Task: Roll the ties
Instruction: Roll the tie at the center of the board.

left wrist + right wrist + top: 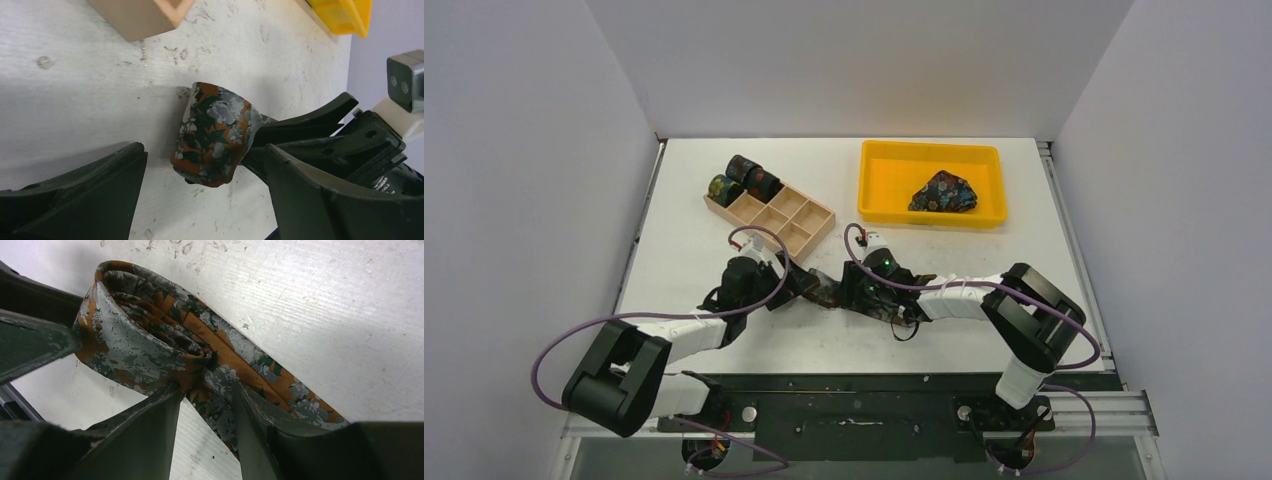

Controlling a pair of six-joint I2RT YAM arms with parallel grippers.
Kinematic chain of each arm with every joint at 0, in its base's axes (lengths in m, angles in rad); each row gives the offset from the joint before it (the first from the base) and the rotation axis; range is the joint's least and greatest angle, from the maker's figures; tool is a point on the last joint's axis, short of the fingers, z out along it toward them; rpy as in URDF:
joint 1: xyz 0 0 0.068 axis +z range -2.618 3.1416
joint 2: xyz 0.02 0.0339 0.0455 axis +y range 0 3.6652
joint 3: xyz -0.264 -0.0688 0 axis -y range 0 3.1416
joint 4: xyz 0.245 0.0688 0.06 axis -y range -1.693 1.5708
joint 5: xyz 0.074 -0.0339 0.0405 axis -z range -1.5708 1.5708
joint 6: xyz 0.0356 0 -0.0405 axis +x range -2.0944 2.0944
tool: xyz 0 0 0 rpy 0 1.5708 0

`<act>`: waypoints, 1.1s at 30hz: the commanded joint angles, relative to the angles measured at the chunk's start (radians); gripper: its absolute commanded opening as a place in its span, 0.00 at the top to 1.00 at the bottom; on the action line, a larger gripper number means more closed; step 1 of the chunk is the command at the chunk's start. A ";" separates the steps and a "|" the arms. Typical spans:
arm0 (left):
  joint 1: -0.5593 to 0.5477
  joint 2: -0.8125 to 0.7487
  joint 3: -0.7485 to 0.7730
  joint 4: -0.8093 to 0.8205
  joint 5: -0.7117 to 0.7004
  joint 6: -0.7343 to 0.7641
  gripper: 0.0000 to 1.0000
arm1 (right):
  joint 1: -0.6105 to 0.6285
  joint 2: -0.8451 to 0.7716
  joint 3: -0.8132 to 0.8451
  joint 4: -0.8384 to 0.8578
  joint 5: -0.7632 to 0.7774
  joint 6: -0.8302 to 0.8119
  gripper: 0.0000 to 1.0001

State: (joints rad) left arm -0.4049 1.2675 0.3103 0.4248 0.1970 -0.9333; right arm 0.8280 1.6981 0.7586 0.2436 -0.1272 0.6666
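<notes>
A rust-orange tie [150, 335] with a grey-blue flower pattern lies partly rolled on the white table at mid-table [829, 291]. My right gripper [205, 385] is partly open at the roll's edge, with no fabric pinched between its fingertips. The tie's free tail runs off to the lower right in the right wrist view. My left gripper [205, 152] is open, its jaws standing on either side of the roll [215, 135] with a gap on each side. In the top view the left gripper [802, 285] and right gripper [852, 290] meet at the tie.
A wooden compartment box [796, 222] sits behind the left arm, with three rolled ties [744, 180] in its far-left cells. A yellow tray [879, 205] at the back right holds a bunched blue floral tie [944, 192]. The box corner [140, 15] is near the left gripper.
</notes>
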 commanded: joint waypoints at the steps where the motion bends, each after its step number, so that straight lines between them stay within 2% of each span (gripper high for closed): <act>1: -0.031 0.082 0.044 0.203 0.040 0.077 0.18 | -0.016 0.000 -0.032 0.031 -0.013 -0.007 0.57; 13: -0.102 0.190 -0.019 0.428 -0.022 0.122 0.27 | -0.028 0.010 -0.042 0.048 -0.058 -0.013 0.57; 21: -0.101 0.206 -0.045 0.498 -0.005 0.142 0.40 | -0.039 0.014 -0.042 0.054 -0.071 -0.011 0.58; 24: -0.101 0.215 -0.047 0.509 0.000 0.148 0.49 | -0.040 0.014 -0.039 0.053 -0.075 -0.011 0.58; 28: -0.103 0.212 -0.049 0.498 -0.004 0.152 0.65 | -0.041 0.002 -0.028 0.041 -0.080 -0.005 0.57; 33: -0.129 0.129 -0.045 0.362 -0.100 0.184 0.90 | -0.041 -0.073 -0.024 -0.013 -0.052 0.008 0.47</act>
State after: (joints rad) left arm -0.5102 1.4700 0.2626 0.8310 0.1726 -0.7895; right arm 0.7925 1.6920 0.7341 0.2859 -0.2035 0.6704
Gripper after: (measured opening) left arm 0.205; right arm 0.492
